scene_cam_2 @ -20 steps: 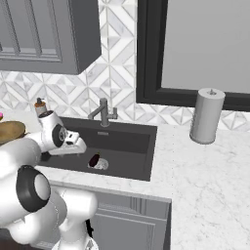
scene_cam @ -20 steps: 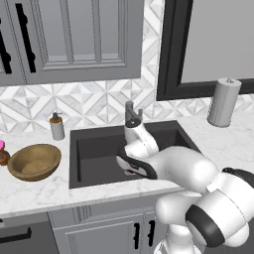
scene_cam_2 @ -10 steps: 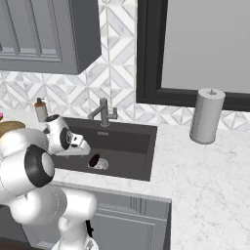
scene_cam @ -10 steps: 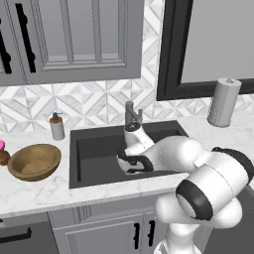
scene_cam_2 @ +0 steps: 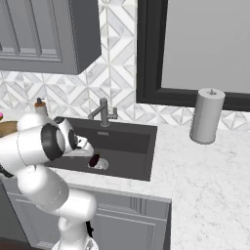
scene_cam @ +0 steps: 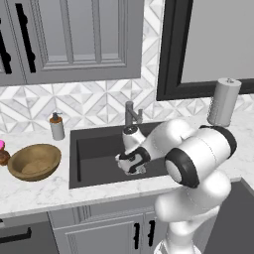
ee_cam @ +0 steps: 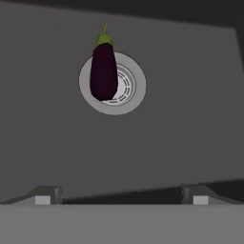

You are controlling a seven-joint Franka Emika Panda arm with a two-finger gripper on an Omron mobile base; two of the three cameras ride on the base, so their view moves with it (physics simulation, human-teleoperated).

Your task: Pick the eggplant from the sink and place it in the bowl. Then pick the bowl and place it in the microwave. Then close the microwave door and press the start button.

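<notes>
Gripper (ee_cam: 121,195) inside the sink (ee_cam: 190,119), jaws spread wide apart, nothing between them. Eggplant (ee_cam: 103,71) lies ahead of the fingertips (ee_cam: 44,195), slightly toward the left one, well apart, resting across the drain (ee_cam: 128,90). Bowl (scene_cam: 33,161) on the counter (scene_cam: 34,191), far left of the hand.

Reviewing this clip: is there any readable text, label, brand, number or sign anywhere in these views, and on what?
None readable.
The soap bottle, paper towel roll, cabinet doors, bowl, sink and eggplant carry no print.
The gripper shows no marking.
</notes>
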